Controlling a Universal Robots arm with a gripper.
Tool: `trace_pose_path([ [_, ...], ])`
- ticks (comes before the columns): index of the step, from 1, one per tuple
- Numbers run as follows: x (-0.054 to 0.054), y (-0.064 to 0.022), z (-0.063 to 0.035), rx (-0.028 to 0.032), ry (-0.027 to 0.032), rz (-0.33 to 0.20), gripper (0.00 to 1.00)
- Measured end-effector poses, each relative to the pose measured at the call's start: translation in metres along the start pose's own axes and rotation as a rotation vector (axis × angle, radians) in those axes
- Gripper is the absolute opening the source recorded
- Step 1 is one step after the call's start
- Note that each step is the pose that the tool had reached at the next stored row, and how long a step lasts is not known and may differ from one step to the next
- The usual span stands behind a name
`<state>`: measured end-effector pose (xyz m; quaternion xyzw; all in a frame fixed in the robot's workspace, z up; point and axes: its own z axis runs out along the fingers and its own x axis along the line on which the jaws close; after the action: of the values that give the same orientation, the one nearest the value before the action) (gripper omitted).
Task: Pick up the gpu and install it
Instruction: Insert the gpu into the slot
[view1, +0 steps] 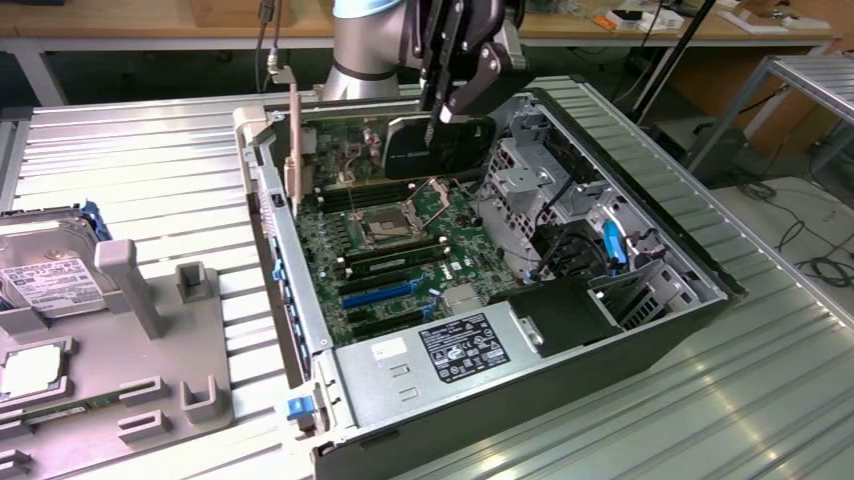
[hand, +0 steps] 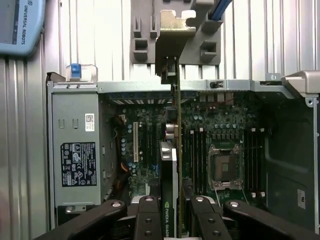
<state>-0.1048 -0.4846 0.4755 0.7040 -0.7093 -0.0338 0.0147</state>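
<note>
Edgewise, gpu (hand: 168, 165) in gripper (hand: 172, 212) — bracket (hand: 175, 27) toward case wall (hand: 240, 85).

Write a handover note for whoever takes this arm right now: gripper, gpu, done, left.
Gripper: shut on the thin dark rectangular gpu card, which it holds on edge.
Gpu: inside the open black computer case, over the green motherboard. Its silver metal bracket is by one end wall of the case.
Done: card picked up and positioned over the board.
Left: seating it in a slot. Whether its lower edge already touches a slot cannot be told. Not yet released.
</note>
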Motion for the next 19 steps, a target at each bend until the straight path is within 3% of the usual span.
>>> trace_pose_path([
  [7,0.000,-0.0021,0.0002,-0.0016,0.0037,-0.061,0.27],
  [9,0.000,-0.0050,0.0004,-0.0014,0.0022,-0.054,0.27],
  [13,0.000,-0.0101,0.0022,0.0005,-0.0033,0.018,0.27],
  [19,0.000,-0.0113,0.0030,0.0008,-0.0039,0.024,0.27],
])
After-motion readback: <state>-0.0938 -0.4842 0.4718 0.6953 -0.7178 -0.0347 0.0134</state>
